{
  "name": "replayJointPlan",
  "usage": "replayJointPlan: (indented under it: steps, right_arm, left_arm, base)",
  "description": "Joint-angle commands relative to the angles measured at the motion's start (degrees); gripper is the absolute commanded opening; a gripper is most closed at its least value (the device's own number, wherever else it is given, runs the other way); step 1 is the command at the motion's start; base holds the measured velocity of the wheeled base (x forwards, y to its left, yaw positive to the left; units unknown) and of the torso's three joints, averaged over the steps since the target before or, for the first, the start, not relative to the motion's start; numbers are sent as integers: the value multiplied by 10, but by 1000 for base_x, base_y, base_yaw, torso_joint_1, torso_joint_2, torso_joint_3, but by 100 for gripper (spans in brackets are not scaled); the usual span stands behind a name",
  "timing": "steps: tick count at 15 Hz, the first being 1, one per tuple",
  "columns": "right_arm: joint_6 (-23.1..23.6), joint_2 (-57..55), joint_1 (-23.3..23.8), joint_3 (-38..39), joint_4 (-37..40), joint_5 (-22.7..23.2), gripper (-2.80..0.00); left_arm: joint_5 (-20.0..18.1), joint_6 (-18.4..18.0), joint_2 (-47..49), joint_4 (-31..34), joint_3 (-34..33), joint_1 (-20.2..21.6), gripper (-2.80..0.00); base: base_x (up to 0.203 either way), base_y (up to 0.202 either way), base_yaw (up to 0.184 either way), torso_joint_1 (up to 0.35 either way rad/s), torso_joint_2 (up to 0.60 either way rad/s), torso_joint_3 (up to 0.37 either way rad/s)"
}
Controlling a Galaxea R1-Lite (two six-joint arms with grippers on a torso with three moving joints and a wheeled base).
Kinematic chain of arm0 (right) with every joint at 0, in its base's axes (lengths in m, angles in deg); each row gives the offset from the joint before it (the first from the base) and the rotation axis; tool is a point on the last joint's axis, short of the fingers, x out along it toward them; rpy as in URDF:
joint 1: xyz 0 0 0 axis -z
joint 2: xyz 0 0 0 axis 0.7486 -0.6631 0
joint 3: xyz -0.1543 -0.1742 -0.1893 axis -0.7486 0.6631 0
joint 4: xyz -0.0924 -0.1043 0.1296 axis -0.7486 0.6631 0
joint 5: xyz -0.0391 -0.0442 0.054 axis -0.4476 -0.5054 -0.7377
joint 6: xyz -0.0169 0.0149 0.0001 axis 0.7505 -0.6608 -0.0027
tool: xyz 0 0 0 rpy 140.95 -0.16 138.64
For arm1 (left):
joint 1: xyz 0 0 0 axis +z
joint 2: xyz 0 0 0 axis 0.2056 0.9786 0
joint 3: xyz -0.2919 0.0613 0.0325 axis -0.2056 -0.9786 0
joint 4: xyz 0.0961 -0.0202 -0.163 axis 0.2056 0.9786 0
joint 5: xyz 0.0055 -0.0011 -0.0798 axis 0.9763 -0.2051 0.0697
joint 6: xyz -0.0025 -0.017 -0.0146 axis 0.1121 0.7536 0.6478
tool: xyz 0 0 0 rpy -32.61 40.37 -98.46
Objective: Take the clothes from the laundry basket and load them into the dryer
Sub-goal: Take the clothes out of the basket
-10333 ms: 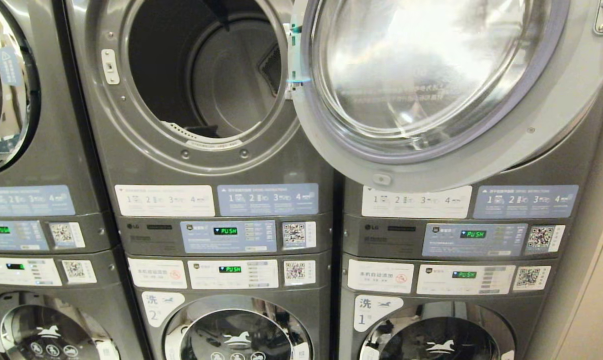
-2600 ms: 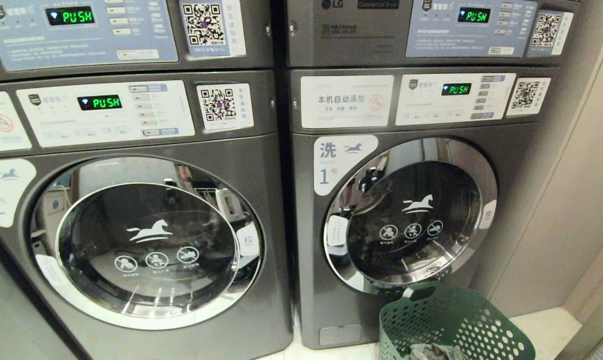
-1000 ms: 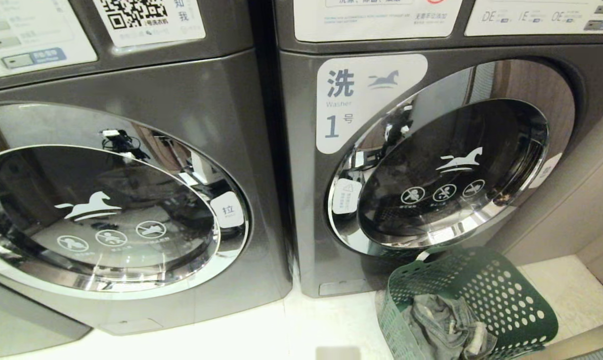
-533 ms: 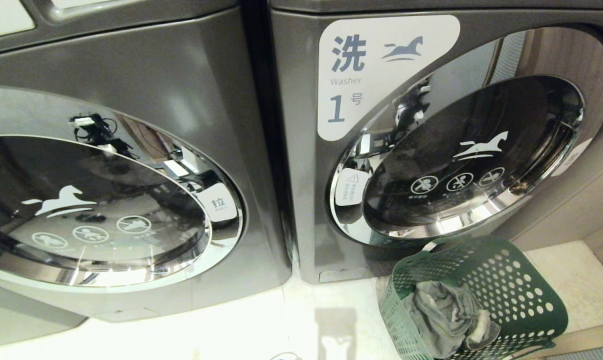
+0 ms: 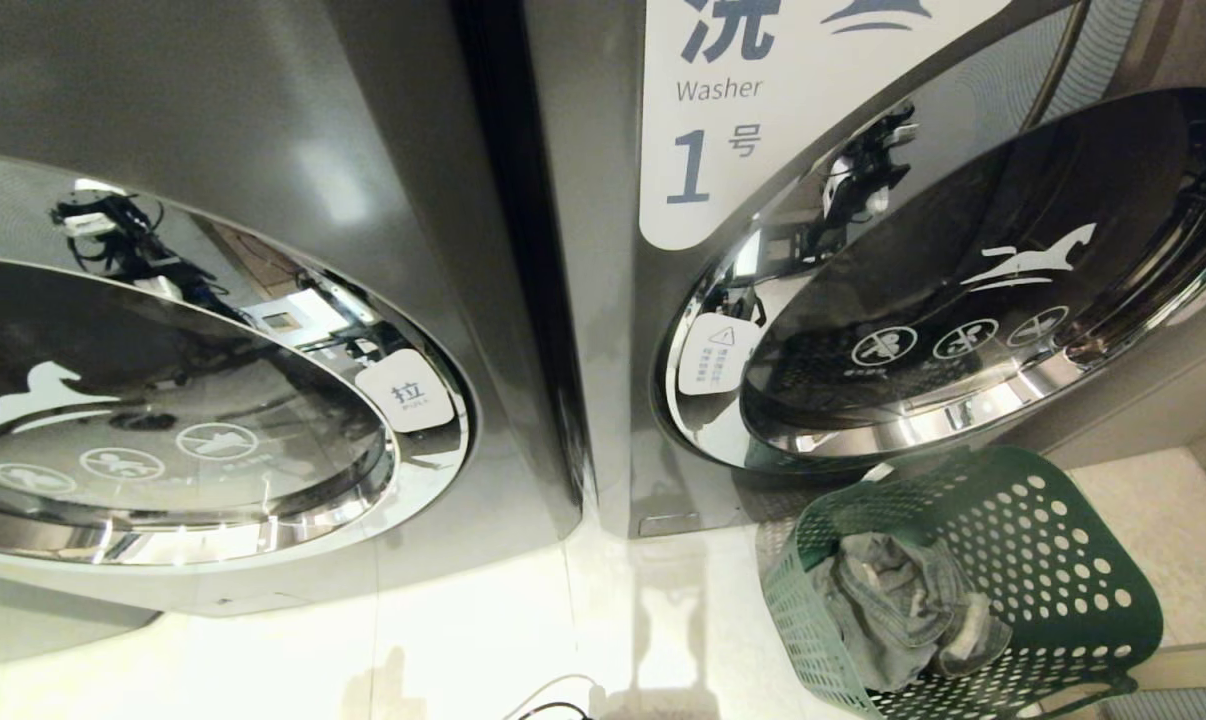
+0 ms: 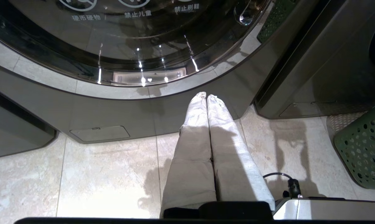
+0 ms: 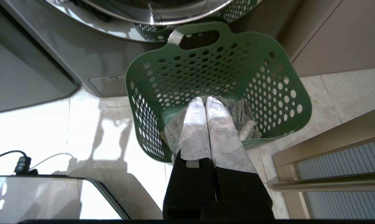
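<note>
— Where's the load?

— Grey crumpled garment, denim by the look, though I can't be sure. It lies in the green laundry basket on the floor, at 5 o'clock in my head view, just below the washer door.

— Your pincers?

— Right gripper hangs over the basket, fingers pressed together, empty. Left gripper the same, closed on nothing, over bare tile.

— How will it handle?

— Soft, limp, fairly light, likely to trail. I'd pinch a raised fold near the heap's middle.
</note>
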Motion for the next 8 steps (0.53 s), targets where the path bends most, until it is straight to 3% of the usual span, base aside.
replayJointPlan:
  steps: [1, 5, 8]
  right_arm:
    - [-1, 0, 0, 0, 0, 0, -280]
    - [0, 0, 0, -5, 2, 0, -280]
    - [-2, -45, 1, -69, 31, -21, -280]
  left_arm:
    - [0, 0, 0, 0, -17, 0, -280]
    - [0, 2, -1, 0, -17, 0, -280]
    - [0, 2, -1, 0, -17, 0, -280]
  base:
    - [0, 0, 0, 1, 2, -199]
    - [0, 0, 0, 0, 0, -60]
    - [0, 0, 0, 0, 0, 0]
